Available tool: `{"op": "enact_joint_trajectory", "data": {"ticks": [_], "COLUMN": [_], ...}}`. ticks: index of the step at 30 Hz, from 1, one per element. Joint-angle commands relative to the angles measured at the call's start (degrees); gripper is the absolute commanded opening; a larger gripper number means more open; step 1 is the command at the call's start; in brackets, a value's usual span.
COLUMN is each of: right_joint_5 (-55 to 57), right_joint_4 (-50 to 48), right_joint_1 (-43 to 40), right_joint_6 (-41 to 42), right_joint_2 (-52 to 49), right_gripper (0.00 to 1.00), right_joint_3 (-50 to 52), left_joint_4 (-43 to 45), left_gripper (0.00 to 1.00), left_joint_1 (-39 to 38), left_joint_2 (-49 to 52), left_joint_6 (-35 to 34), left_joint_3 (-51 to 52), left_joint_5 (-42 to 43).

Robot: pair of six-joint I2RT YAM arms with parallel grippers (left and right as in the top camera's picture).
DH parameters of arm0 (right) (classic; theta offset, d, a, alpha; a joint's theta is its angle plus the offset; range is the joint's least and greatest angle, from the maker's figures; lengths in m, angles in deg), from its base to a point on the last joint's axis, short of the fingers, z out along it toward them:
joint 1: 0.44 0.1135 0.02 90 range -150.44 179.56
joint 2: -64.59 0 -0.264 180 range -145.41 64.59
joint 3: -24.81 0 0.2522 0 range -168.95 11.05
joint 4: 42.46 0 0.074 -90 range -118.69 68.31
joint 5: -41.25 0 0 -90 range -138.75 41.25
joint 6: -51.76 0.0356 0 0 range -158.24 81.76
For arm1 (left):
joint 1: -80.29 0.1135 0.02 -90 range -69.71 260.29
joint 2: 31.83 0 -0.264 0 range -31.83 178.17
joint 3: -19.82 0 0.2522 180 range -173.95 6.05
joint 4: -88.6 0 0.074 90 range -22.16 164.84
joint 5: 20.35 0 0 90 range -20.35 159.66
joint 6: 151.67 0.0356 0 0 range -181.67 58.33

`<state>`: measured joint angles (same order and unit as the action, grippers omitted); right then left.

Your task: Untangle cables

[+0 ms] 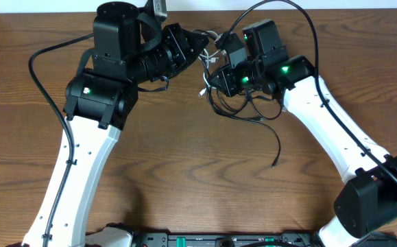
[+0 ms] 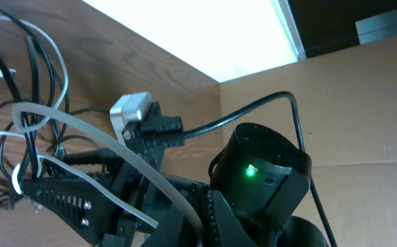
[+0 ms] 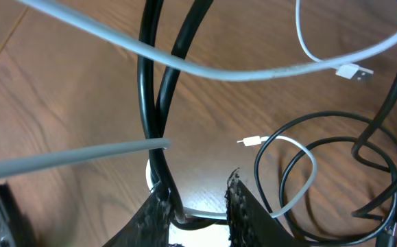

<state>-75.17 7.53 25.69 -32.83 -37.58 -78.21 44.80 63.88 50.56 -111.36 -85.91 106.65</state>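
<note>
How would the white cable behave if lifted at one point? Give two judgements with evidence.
Probably floppy: the white cable sags in loose curves, so it would droop either side. Likely light, being thin. It may snag, since it crosses the black cables.

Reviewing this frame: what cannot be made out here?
- Overhead: where the cables cross, hidden beneath the right arm.
- Left wrist: whether the left tool pinches the white cable; dark and blurred there.
- Right wrist: the black cables leave the top edge, ends unseen.
</note>
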Motion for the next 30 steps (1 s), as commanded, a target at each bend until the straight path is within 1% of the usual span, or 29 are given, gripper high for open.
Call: {"op": "enact_joint_trajectory", "data": {"ticks": [1, 4, 9, 12, 15, 17, 20, 24, 30], "right_joint_5": [2.99, 3.98, 9.49, 9.94, 12.46, 16.2, 18.64, 18.82, 19.45], "right_joint_4": [-1.18, -2.4, -3.54, -4.63, -5.2, -5.18, -5.27, -5.14, -2.14], "right_joint_1": [0.22, 0.22, 0.22, 0.22, 0.22, 0.22, 0.22, -0.24, -2.6], "right_joint_6": [1.86, 1.9, 4.09, 4.52, 7.1, 10.14, 10.86, 10.86, 10.86], "right_joint_2": [0.79, 0.79, 0.79, 0.79, 0.79, 0.79, 0.79, 0.79, 0.79], "right_gripper": [0.23, 0.24, 0.22, 0.21, 0.2, 0.16, 0.01, 0.01, 0.01], "right_joint_3": [0.13, 0.13, 0.13, 0.13, 0.13, 0.13, 0.13, 0.13, 0.13], "left_joint_4": [0.33, 0.31, 0.31, 0.35, 0.46, 0.85, 0.96, 1.33, 6.62], "left_gripper": [0.07, 0.07, 0.07, 0.07, 0.08, 0.08, 0.07, 0.07, 0.07], "left_joint_1": [-0.07, -0.07, -0.07, -0.07, -0.07, -0.07, -0.07, -0.07, 0.85], "left_joint_2": [-1.09, -1.09, -1.09, -1.09, -1.09, -1.11, -1.14, -1.2, -1.95], "left_joint_6": [-0.61, -0.66, -4.2, -5.95, -7.76, -8.11, -9.73, -12.37, -12.59], "left_joint_3": [-0.92, -0.92, -0.92, -0.92, -0.92, -0.92, -0.92, -0.92, -0.92], "left_joint_5": [2.73, 3.67, 6.14, 6.86, 8.9, 10.43, 12.26, 14.51, 15.45]}}
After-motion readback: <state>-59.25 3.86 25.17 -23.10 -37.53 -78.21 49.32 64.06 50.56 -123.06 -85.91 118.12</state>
